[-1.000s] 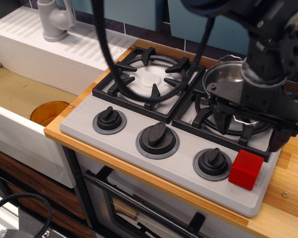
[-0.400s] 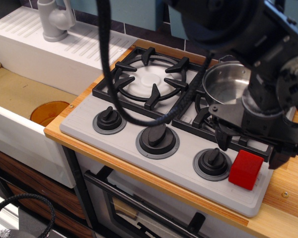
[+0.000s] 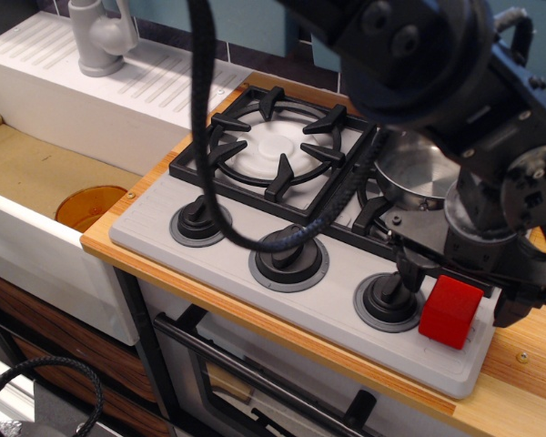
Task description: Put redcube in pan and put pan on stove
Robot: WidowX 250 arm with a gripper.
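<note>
The redcube (image 3: 449, 312) sits on the front right corner of the light grey stove (image 3: 155, 232), just right of the right knob (image 3: 389, 297). My gripper (image 3: 458, 297) is open and low over the cube, with one black finger (image 3: 408, 271) on its left and the other (image 3: 511, 308) on its right. I cannot tell if the fingers touch the cube. The shiny steel pan (image 3: 417, 171) stands on the right burner behind the gripper, largely hidden by the arm.
The left burner (image 3: 275, 146) has nothing on it. A black cable (image 3: 220, 196) hangs over the stove and the middle knob (image 3: 288, 258). A white sink (image 3: 36, 187) with a faucet (image 3: 98, 36) lies to the left. The wooden counter edge (image 3: 519, 360) is at right.
The gripper has moved forward and down from over the pan to the cube, staying open. The arm now covers more of the pan. The cube and pan have not moved.
</note>
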